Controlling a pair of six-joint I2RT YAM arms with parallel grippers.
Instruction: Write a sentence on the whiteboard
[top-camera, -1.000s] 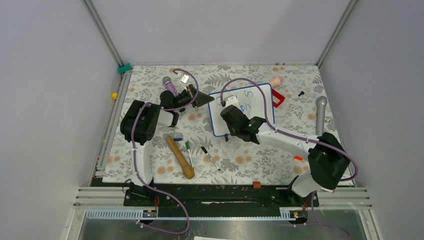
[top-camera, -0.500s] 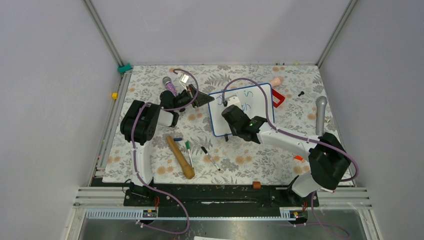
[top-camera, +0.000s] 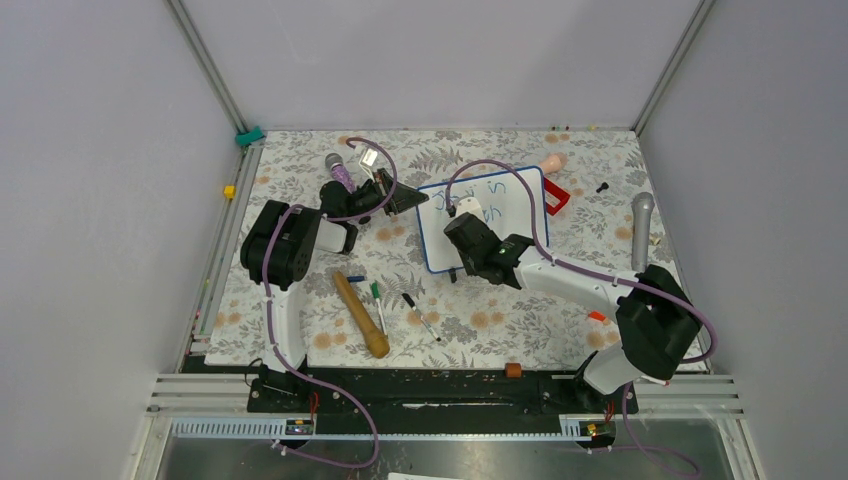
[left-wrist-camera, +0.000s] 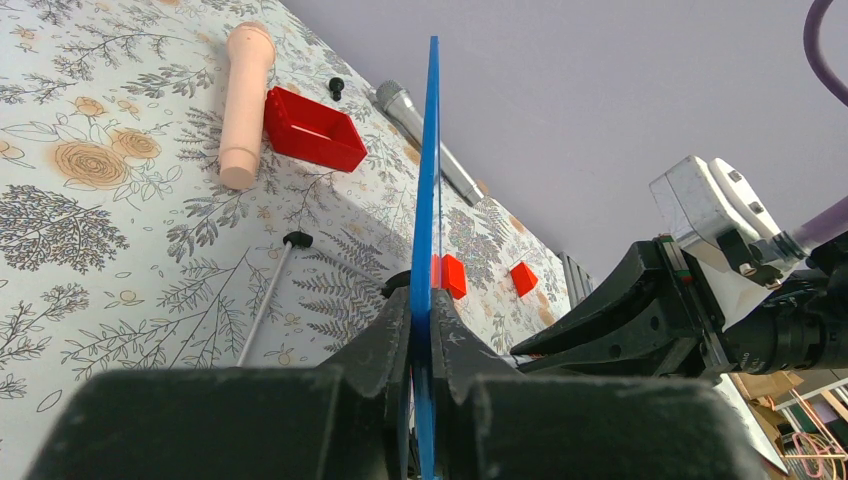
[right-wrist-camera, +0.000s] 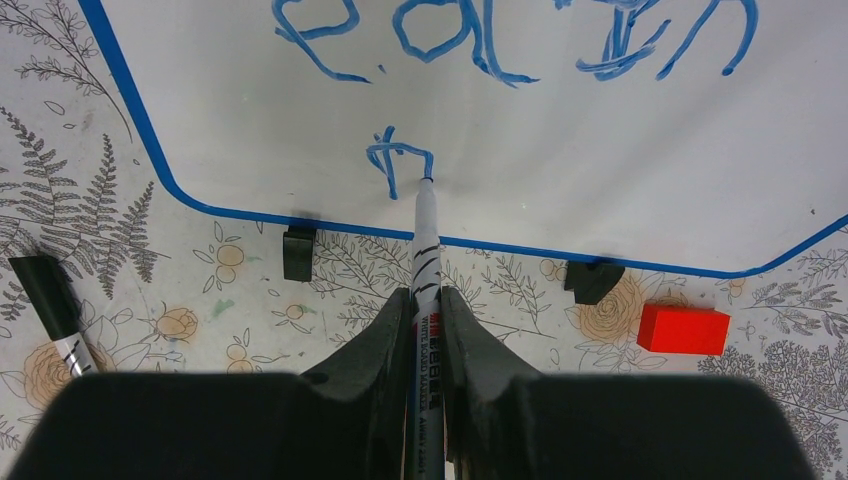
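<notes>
The whiteboard (top-camera: 515, 215), white with a thin blue frame, rests tilted on the floral table. My left gripper (top-camera: 408, 200) is shut on its left edge; in the left wrist view the blue frame (left-wrist-camera: 432, 150) runs up between the closed fingers of the gripper (left-wrist-camera: 425, 320). My right gripper (right-wrist-camera: 425, 305) is shut on a whiteboard marker (right-wrist-camera: 425, 240). Its tip touches the board (right-wrist-camera: 600, 160) near the lower edge, at the end of a small fresh blue stroke (right-wrist-camera: 395, 160). The sentence (right-wrist-camera: 480, 30) shows above it as blue handwriting. From above, the right gripper (top-camera: 462, 232) hangs over the board's lower left.
A wooden rolling pin (top-camera: 362, 315), a green marker (top-camera: 376, 300) and a black marker (top-camera: 420, 315) lie near the front. A red box (top-camera: 556, 197), a peach cylinder (top-camera: 552, 163) and a grey microphone (top-camera: 641, 230) sit to the right. A purple microphone (top-camera: 338, 168) lies behind the left arm.
The right gripper has shifted slightly to the right along the board with the marker. The left gripper and the whiteboard have stayed in place.
</notes>
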